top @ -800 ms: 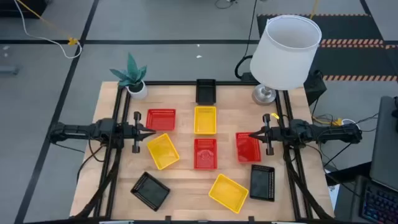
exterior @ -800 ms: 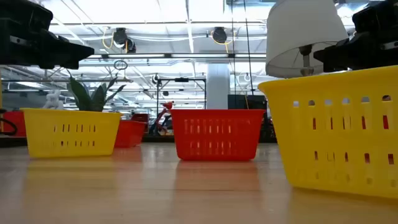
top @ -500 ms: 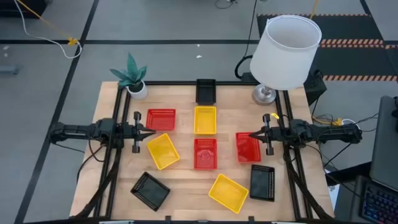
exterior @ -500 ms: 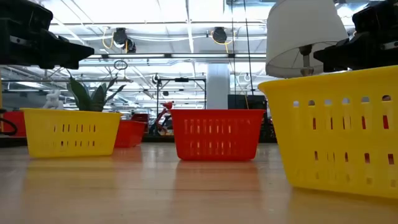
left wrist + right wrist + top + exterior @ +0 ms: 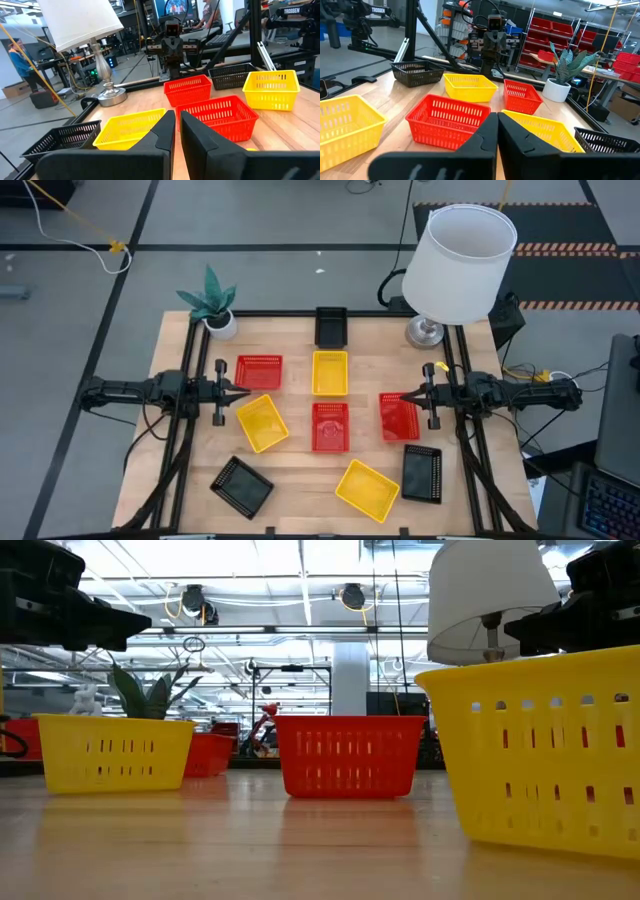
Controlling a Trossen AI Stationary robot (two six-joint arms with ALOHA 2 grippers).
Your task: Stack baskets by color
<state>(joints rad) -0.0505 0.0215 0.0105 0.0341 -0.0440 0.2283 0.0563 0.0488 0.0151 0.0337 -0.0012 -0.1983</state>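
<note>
Several small mesh baskets stand apart on the wooden table, none stacked. Red ones are at the far left [image 5: 259, 371], centre [image 5: 330, 426] and right [image 5: 399, 417]. Yellow ones are at far centre [image 5: 330, 372], left [image 5: 262, 422] and near right [image 5: 367, 489]. Black ones are at the far edge [image 5: 331, 326], near left [image 5: 241, 486] and near right [image 5: 422, 473]. My left gripper [image 5: 243, 393] hovers shut, level, just past the left yellow basket's far corner. My right gripper [image 5: 405, 396] hovers shut, level, over the right red basket's far rim. Neither holds anything.
A white lampshade on a metal lamp [image 5: 460, 265] stands at the far right corner. A small potted plant [image 5: 212, 305] stands at the far left corner. A black frame [image 5: 190, 430] runs along both table sides. Bare wood [image 5: 300, 470] shows between the baskets.
</note>
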